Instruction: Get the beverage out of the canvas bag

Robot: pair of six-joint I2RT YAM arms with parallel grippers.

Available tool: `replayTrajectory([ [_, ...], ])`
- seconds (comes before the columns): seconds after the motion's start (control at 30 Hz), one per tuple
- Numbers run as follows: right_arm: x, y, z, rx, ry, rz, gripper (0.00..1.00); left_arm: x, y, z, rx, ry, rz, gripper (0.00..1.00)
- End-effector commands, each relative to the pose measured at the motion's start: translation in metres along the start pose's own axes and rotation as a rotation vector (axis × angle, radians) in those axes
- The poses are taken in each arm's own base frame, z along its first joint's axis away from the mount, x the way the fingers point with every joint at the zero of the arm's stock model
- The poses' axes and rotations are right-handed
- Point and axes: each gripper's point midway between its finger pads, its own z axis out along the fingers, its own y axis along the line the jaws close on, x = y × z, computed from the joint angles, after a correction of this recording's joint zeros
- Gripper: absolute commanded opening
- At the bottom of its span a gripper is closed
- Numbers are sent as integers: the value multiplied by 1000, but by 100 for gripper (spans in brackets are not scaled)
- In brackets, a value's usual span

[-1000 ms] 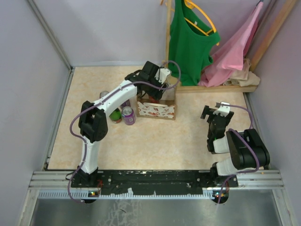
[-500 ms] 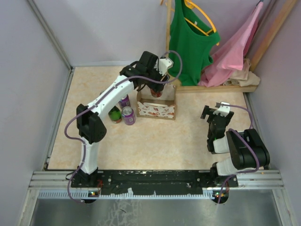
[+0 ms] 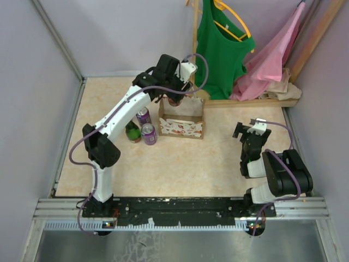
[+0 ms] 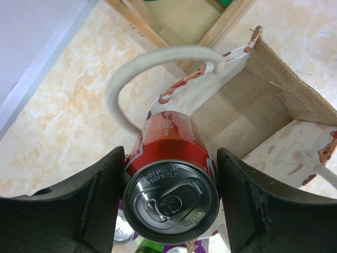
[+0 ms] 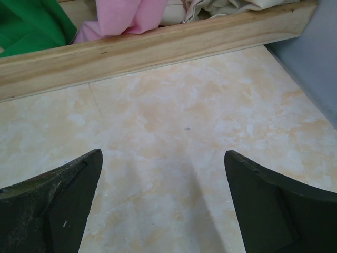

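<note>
We see marbled tabletop (image 3: pixel 180 164), lilac walls (image 3: pixel 125 33), one canvas bag (image 3: pixel 181 126) mid-frame, two purple cans (image 3: pixel 149 134) beside it, left gripper (image 4: pixel 171 182) clamping one red can (image 4: pixel 169 153) (over the bag), right gripper (image 5: pixel 163 179) splayed.

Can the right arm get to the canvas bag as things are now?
Probably yes. The right gripper is open and empty, with bare tabletop between it and the canvas bag. The left gripper holds the red can above the bag's far left part, away from that side.
</note>
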Motion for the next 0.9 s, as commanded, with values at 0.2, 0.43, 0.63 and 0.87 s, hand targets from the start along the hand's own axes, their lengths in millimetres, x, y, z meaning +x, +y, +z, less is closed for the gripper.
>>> replayTrajectory([
  [0.2, -21, 1, 6, 7, -66, 27, 99, -25, 103, -93, -256, -207, -120, 0],
  [0.43, -21, 1, 6, 6, -67, 27, 99, 26, 176, -150, -462, -263, -288, 0],
  [0.63, -21, 1, 6, 6, -67, 27, 99, 78, 195, -177, -589, -268, -413, 0],
  [0.87, -21, 1, 6, 6, -67, 27, 99, 155, 181, -171, -688, -181, -553, 0],
])
